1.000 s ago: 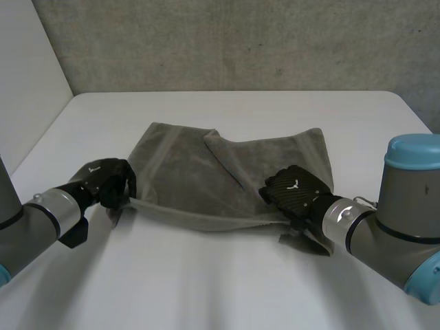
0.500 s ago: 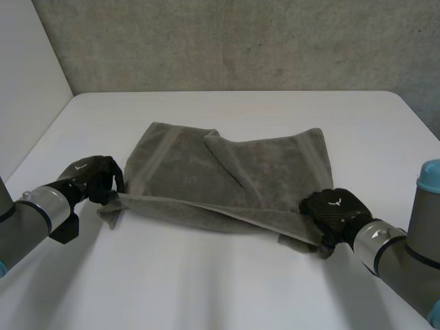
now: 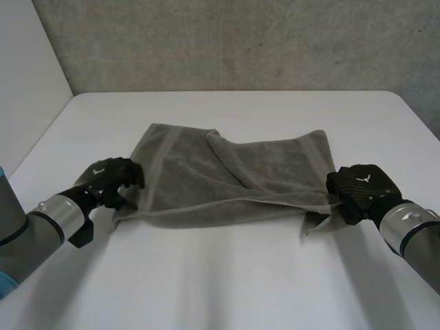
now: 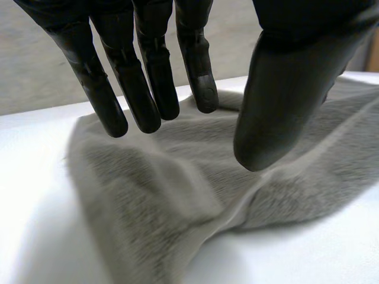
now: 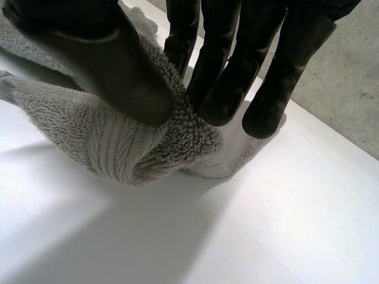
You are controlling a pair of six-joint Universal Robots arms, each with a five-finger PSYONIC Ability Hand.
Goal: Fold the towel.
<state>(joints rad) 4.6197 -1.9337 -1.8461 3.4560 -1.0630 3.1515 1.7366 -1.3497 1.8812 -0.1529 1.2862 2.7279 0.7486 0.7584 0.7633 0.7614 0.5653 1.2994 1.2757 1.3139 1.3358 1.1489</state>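
A grey towel [image 3: 227, 179] lies partly folded on the white table [image 3: 227, 275], with a loose flap across its top. My left hand [image 3: 113, 180] is at the towel's near left corner. In the left wrist view its fingers [image 4: 148, 89] are straight and the thumb stands apart, just above the towel [image 4: 177, 195] and pinching nothing. My right hand [image 3: 361, 185] is at the near right corner. There the thumb [image 5: 112, 65] and fingers pinch a bunched edge of the towel [image 5: 130, 148], lifting it slightly off the table.
A grey wall [image 3: 240, 41] runs behind the table's far edge. The table's left edge [image 3: 41, 144] lies close to my left arm. Bare table stretches in front of the towel and beyond it.
My right hand has moved right along the near edge and closed on the right corner. My left hand has let go of the left corner and opened. The near edge lies straighter.
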